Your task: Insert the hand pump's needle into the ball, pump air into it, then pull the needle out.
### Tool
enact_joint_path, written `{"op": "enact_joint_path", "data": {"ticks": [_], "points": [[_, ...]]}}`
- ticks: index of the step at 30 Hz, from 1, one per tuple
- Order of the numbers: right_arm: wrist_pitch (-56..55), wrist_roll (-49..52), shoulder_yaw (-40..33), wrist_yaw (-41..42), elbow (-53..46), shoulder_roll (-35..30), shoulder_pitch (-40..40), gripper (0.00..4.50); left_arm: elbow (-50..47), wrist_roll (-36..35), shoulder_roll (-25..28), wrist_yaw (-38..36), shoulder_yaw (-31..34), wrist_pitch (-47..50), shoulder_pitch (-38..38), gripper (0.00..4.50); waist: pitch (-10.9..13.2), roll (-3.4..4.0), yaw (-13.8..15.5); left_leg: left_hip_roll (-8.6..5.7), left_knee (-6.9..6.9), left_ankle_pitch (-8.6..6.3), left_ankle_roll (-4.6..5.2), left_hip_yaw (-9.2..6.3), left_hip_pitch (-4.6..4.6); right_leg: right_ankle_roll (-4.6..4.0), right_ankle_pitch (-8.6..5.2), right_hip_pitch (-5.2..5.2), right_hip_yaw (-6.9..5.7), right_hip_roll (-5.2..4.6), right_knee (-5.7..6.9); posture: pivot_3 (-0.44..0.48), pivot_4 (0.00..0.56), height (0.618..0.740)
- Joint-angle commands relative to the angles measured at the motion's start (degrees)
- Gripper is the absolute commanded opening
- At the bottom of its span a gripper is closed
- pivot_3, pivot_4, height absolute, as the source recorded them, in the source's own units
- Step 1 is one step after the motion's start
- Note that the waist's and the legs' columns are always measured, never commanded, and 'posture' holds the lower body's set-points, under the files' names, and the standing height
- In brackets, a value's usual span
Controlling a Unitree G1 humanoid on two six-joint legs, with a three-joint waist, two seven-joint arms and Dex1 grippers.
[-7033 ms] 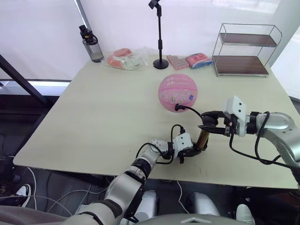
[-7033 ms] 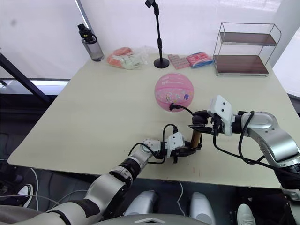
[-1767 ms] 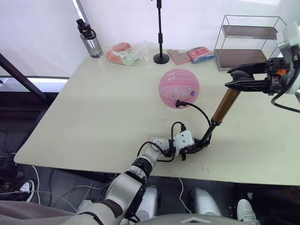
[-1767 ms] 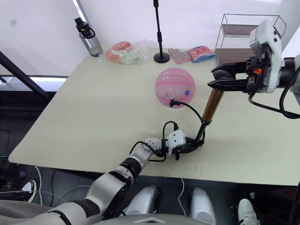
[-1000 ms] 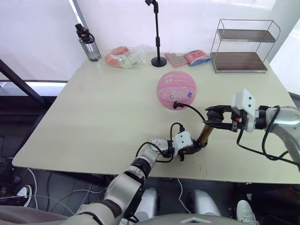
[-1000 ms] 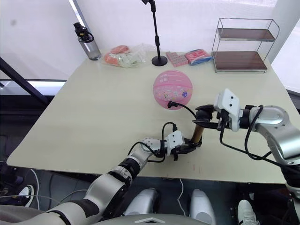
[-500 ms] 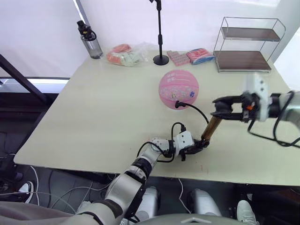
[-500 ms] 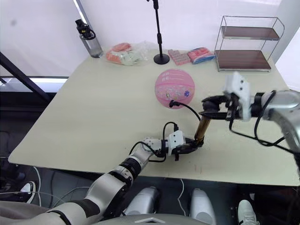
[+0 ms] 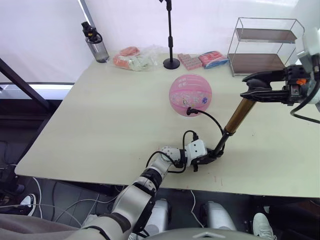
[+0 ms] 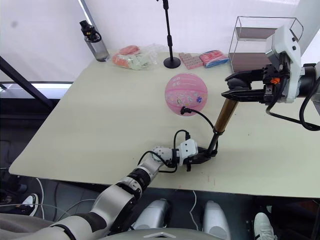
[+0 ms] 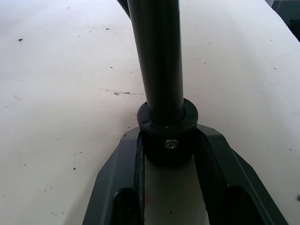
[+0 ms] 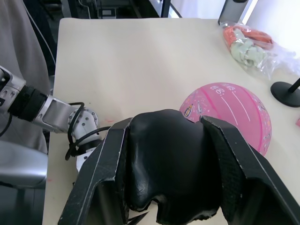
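Gold-bronze hand pump clamped at base by left gripper near table front edge, T-handle clamped by right gripper, ball mid-table.

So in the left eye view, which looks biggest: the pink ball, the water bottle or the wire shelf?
1. Wire shelf
2. Pink ball
3. Water bottle
The shelf and bottle stand farther back than the ball, so they look smaller than they are.

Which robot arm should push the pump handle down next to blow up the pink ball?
The right one, probably. The right gripper already grips the hand pump's raised handle, while the left gripper clamps the pump's base on the table. The hose runs into the ball.
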Motion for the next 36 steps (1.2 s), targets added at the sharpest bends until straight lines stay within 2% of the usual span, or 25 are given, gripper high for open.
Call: {"op": "enact_joint_path", "data": {"ticks": [1,9,12,19,24,31,36], "points": [[-0.51,0.56,-2.77,-1.19,-2.69,0.27,0.96,1.8,5.53,3.86,0.97,-0.57,-2.95,2.36,4.12,1.09,-0.01,0.0,0.0,0.0,0.0,0.0,0.0,0.0,0.0,0.0,0.0,0.0,0.0,0.0,0.0,0.0,0.15,0.731],[-5.01,-3.75,0.97,-5.02,-6.29,6.29,10.34,1.8,5.35,3.75,1.31,-0.68,-2.8,2.3,4.12,1.09,-0.06,-0.04,-0.13,0.03,0.0,0.0,0.0,0.03,0.06,0.0,0.0,0.02,0.01,0.04,0.03,0.0,0.15,0.731],[-9.55,-8.77,4.33,-5.91,-6.35,8.07,14.91,1.8,5.35,3.71,1.47,-0.65,-2.74,2.38,4.09,1.09,-0.12,-0.08,-0.18,0.04,0.0,0.0,0.0,0.03,0.11,0.0,0.0,0.04,0.02,0.07,0.05,0.0,0.15,0.731],[-21.47,-19.43,10.93,-8.55,-2.57,13.11,23.58,1.8,5.33,3.66,1.63,-0.53,-2.69,2.41,3.94,1.09,-0.34,-0.26,-0.5,0.07,-0.01,0.0,0.0,0.04,0.25,0.0,-0.01,0.16,0.02,0.1,0.05,0.0,0.15,0.731],[-27.98,-24.49,12.51,-9.51,0.16,14.86,26.68,1.8,5.29,3.57,1.75,-0.49,-2.57,2.51,3.88,1.09,-0.57,-0.38,-0.84,0.11,-0.02,0.0,0.0,0.04,0.31,0.0,-0.01,0.21,0.02,0.13,0.05,0.0,0.15,0.731],[-24.31,-19.36,8.4,-6.68,-2.98,12.75,23.94,1.8,5.34,3.59,1.76,-0.62,-2.6,2.57,3.71,1.09,-0.57,-0.29,-1.05,0.1,-0.01,0.0,0.0,0.01,0.34,0.0,-0.01,0.27,0.0,0.12,0.05,0.0,0.15,0.731],[-16.41,-11.54,2.57,-4.4,-5.47,8.83,16.68,1.8,5.42,3.67,1.62,-0.64,-2.61,2.49,3.57,1.09,-0.38,-0.12,-0.57,0.04,-0.01,0.0,0.0,-0.02,0.18,0.0,-0.01,0.16,-0.01,0.08,0.02,0.0,0.15,0.731]]}}
